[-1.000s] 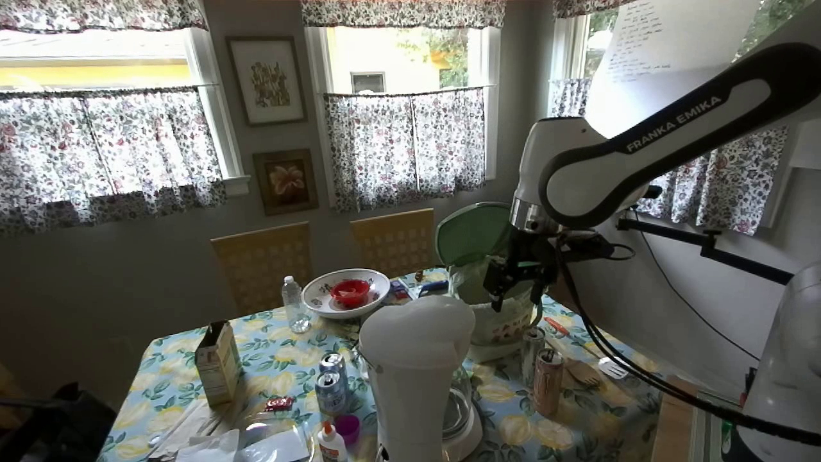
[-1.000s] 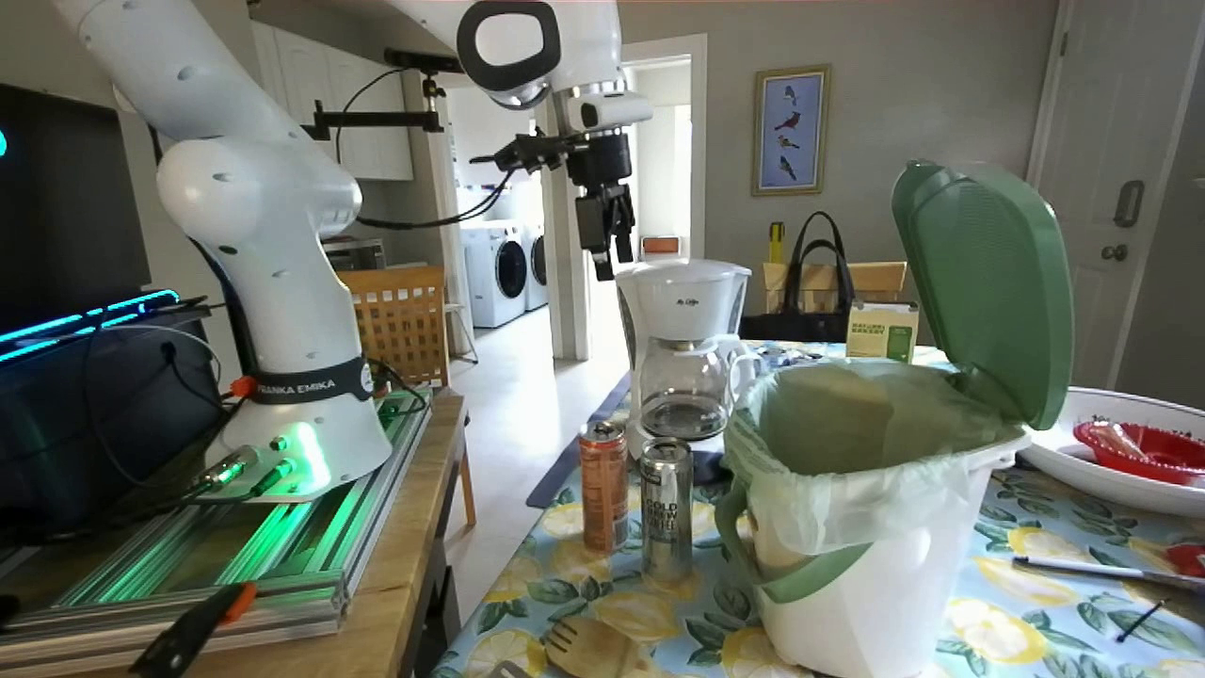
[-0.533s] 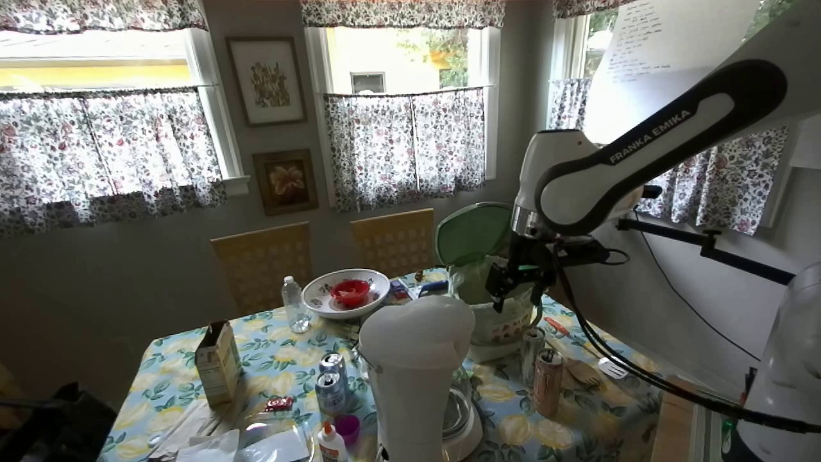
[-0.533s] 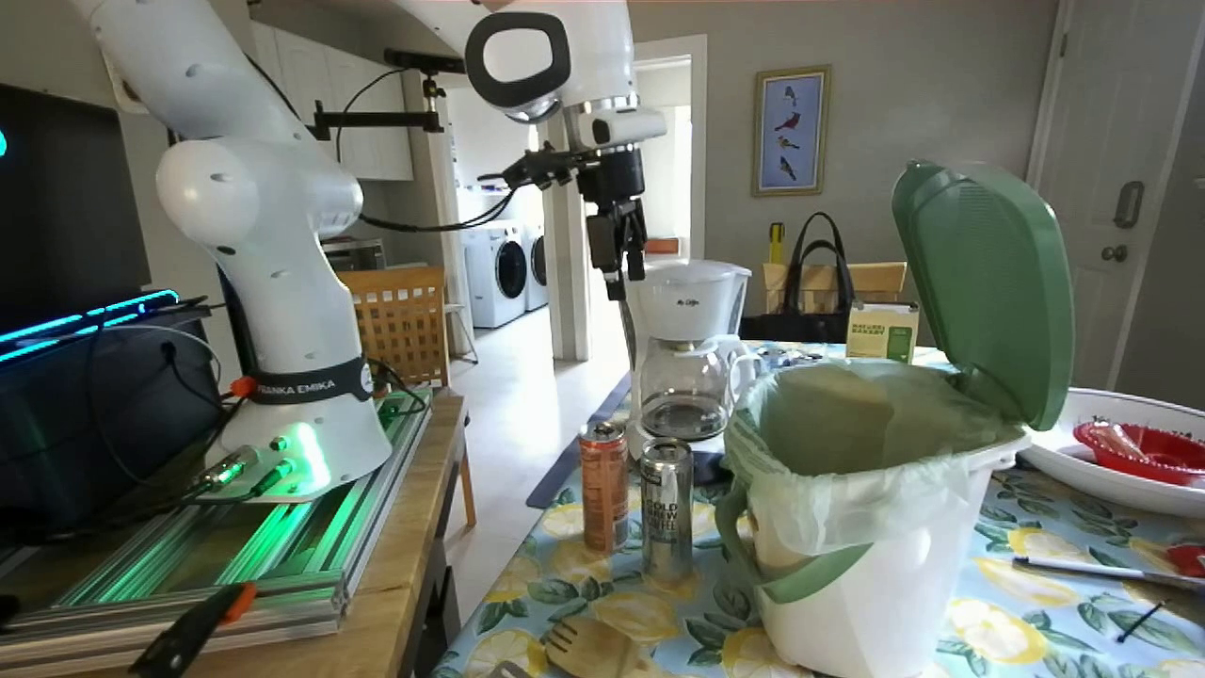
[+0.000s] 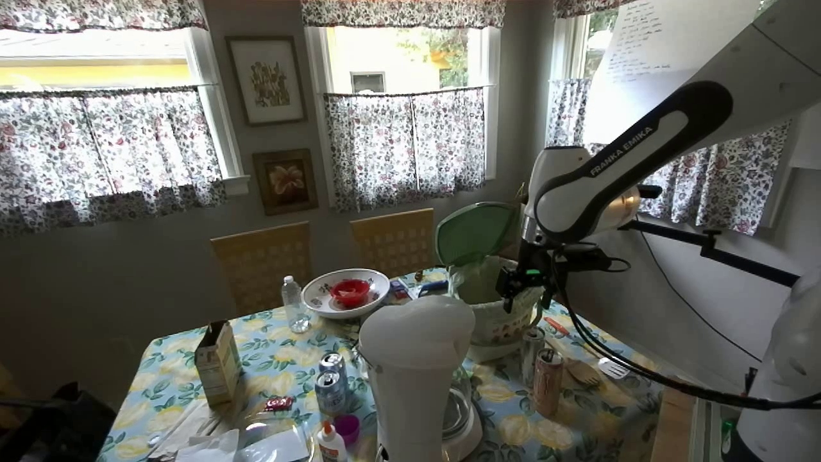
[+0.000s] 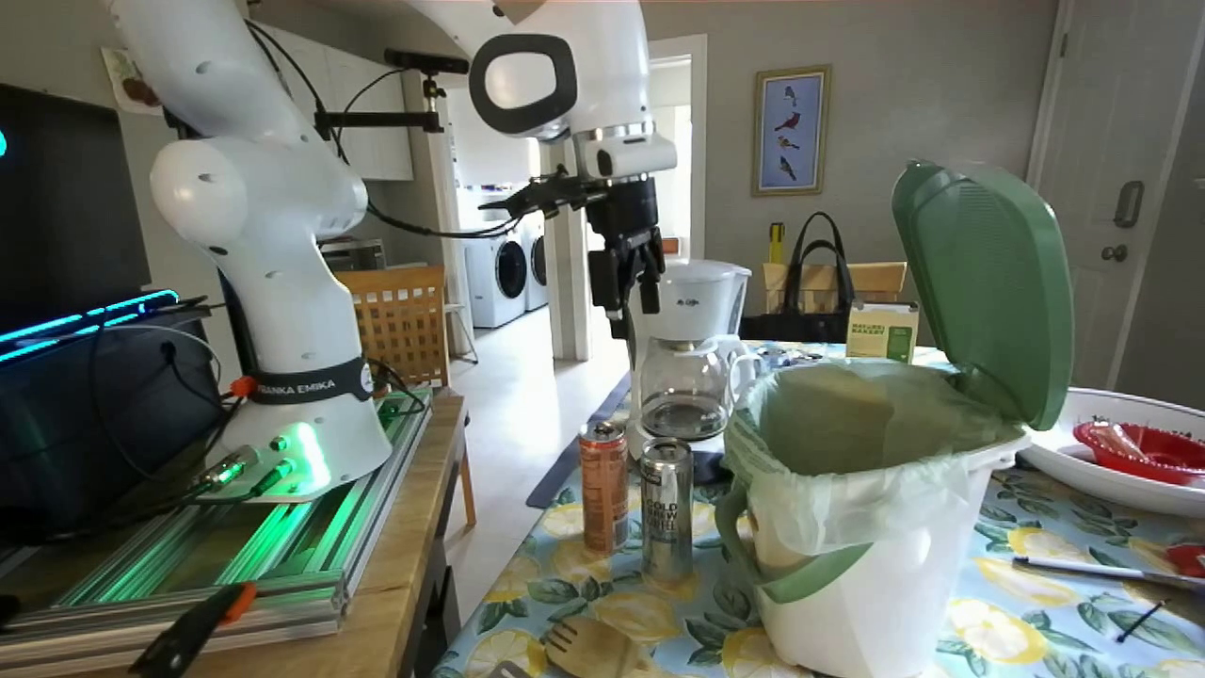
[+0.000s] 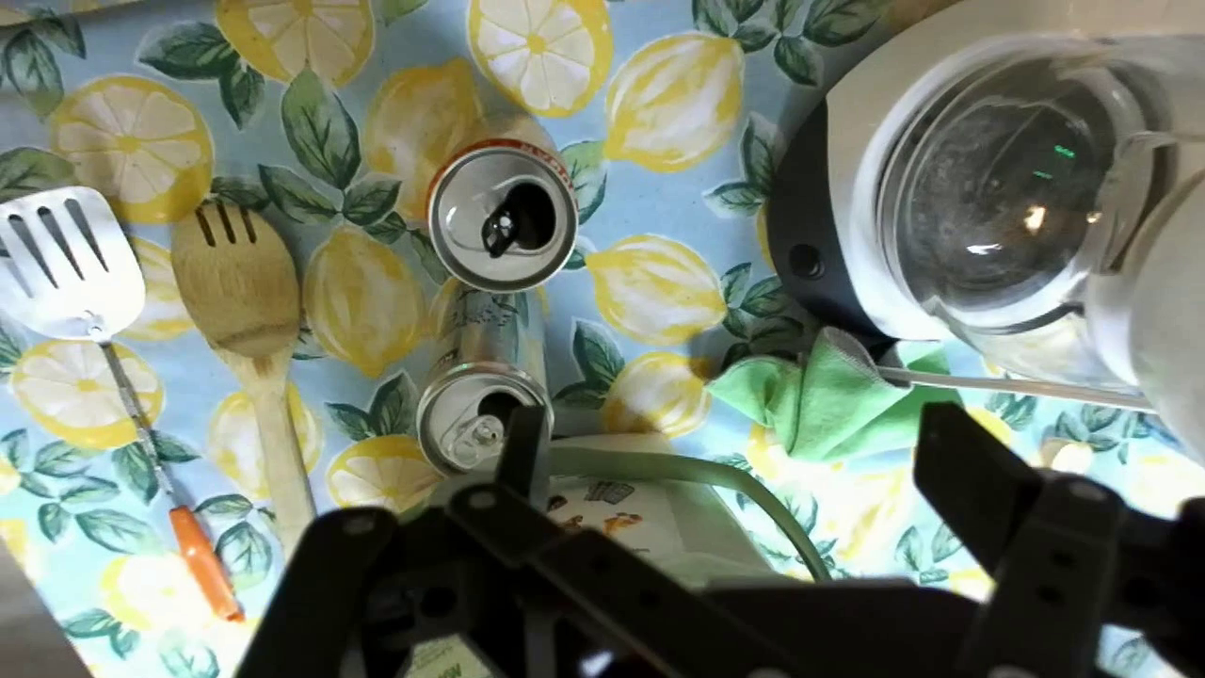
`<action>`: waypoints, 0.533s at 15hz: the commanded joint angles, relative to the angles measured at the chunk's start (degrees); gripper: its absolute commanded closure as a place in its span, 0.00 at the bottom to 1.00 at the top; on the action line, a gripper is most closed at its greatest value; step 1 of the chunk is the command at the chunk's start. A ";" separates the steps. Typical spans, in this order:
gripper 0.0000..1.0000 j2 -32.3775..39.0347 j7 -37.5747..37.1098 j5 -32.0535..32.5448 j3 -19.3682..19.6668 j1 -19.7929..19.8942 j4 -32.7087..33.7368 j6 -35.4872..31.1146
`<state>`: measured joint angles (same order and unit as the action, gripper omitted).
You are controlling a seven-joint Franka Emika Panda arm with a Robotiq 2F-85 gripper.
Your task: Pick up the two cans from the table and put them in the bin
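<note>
An orange can [image 5: 548, 384] and a silver can [image 5: 532, 354] stand upright close together on the flowered table [image 5: 263, 353]; the orange can [image 6: 603, 490] and silver can [image 6: 666, 516] also show in an exterior view. The bin [image 6: 871, 593] stands beside them, lid up and bag-lined. My gripper [image 6: 634, 306] is open and empty, above the height of the cans. In the wrist view the gripper [image 7: 733, 441] has its fingers wide apart; the left finger overlaps the silver can [image 7: 482, 414], and the orange can [image 7: 504, 217] lies farther up. Two blue-silver cans [image 5: 331, 388] stand across the table.
A white coffee maker [image 6: 685, 353] stands behind the cans. A green cloth [image 7: 838, 400] lies between it and the bin. A wooden fork [image 7: 245, 292] and a slotted spatula [image 7: 71, 259] lie beside the cans. A white bowl [image 5: 321, 301] is beyond the bin.
My gripper has come down, moving slightly right in both exterior views. It stays empty. The cans and bin have not moved.
</note>
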<state>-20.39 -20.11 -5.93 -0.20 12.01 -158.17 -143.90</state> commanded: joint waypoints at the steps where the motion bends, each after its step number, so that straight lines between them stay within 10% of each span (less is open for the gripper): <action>1: 0.00 3.93 0.92 0.74 1.81 -0.30 0.03 -0.70; 8: 0.00 10.03 9.31 0.62 4.80 -1.99 -0.33 1.85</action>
<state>-12.85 -13.95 -5.96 3.20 11.06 -158.54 -142.95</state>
